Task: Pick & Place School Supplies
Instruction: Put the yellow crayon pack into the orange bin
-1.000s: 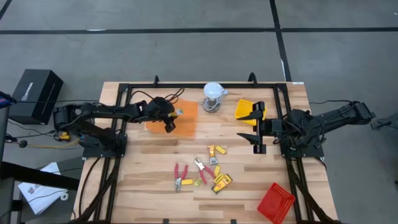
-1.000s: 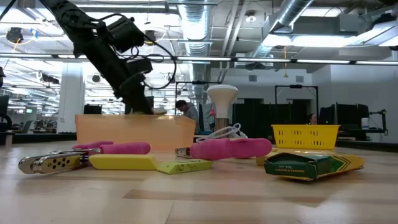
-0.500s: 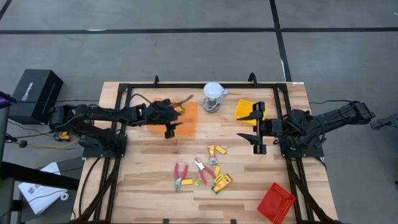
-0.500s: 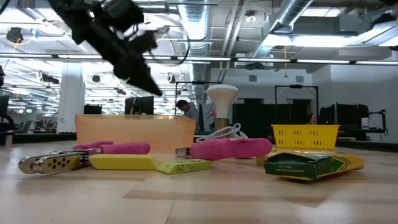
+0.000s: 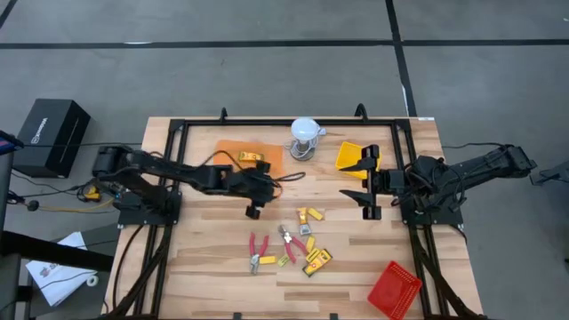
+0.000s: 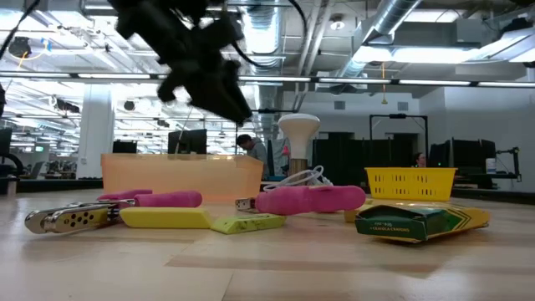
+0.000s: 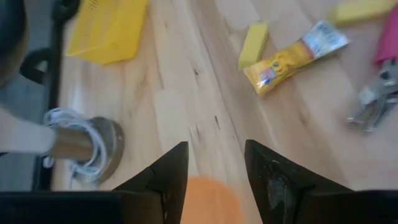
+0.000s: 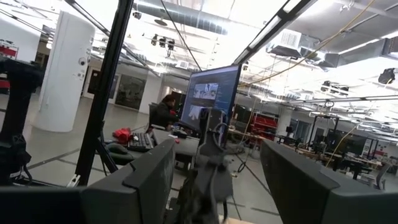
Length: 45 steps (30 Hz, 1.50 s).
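Observation:
The school supplies (image 5: 298, 240) lie in a loose cluster on the table's near middle: red-handled tools (image 5: 259, 251), yellow packets (image 5: 318, 260) and small yellow blocks (image 5: 311, 213). One yellow packet (image 5: 249, 156) lies in the orange tray (image 5: 233, 153). My left gripper (image 5: 264, 188) hovers open and empty above the table between the orange tray's corner and the cluster. In its wrist view (image 7: 214, 146) a packet (image 7: 292, 56) and a block (image 7: 252, 45) lie ahead of it. My right gripper (image 5: 358, 181) waits open beside the yellow tray (image 5: 356, 157), well above the table.
A white domed object (image 5: 304, 135) with a coiled cord stands at the far middle. A red tray (image 5: 394, 289) sits at the near right corner. In the low view, pink-handled tools (image 6: 309, 199) and a green-and-yellow packet (image 6: 418, 221) lie nearest the camera. A black frame borders the table.
My left gripper has risen out of the orange tray and swung toward the table's right and near side, ending between the tray and the cluster. A yellow packet that was under the gripper now lies uncovered in the orange tray.

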Motion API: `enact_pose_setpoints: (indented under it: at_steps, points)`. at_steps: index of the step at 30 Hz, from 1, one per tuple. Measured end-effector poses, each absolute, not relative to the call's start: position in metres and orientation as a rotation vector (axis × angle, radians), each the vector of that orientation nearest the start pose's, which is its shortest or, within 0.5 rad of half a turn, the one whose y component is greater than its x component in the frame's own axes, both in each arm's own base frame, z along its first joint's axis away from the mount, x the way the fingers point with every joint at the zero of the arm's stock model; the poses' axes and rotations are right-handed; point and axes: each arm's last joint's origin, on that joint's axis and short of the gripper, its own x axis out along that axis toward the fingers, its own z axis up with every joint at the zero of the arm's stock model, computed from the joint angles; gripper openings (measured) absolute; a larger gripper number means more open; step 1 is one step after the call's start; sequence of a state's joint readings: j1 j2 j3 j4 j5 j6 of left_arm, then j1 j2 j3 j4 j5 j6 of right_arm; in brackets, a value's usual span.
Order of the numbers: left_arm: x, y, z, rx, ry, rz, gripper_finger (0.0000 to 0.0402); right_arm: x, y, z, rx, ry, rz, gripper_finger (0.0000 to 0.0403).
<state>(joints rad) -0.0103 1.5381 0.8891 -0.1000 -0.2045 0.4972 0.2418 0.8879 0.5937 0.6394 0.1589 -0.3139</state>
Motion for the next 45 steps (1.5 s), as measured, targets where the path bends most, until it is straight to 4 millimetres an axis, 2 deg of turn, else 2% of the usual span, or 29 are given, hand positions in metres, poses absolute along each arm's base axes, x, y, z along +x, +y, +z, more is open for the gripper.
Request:
enact_pose_setpoints:
  at_steps: [7,11,16,25,32,45]
  points:
    - [0.353,-0.007,0.169,0.675,0.913,-0.123,0.0150,0.191,0.045,0.326,-0.242,-0.339,0.044,0.0228]
    - [0.375,-0.018,0.160,0.751,0.905,-0.175,0.0150,0.191,0.045,0.326,-0.244,-0.332,0.044,0.0228]
    - [0.391,-0.026,0.157,0.841,0.896,-0.217,0.0150,0.192,0.045,0.325,-0.246,-0.321,0.046,0.0228]
    - [0.400,-0.030,0.164,0.934,0.882,-0.255,0.0150,0.192,0.045,0.324,-0.249,-0.310,0.048,0.0228]
    - [0.400,-0.034,0.160,0.993,0.886,-0.292,0.0150,0.192,0.045,0.323,-0.249,-0.309,0.048,0.0228]
    - [0.403,-0.042,0.157,0.999,0.840,-0.358,0.0150,0.192,0.045,0.325,-0.246,-0.325,0.046,0.0228]
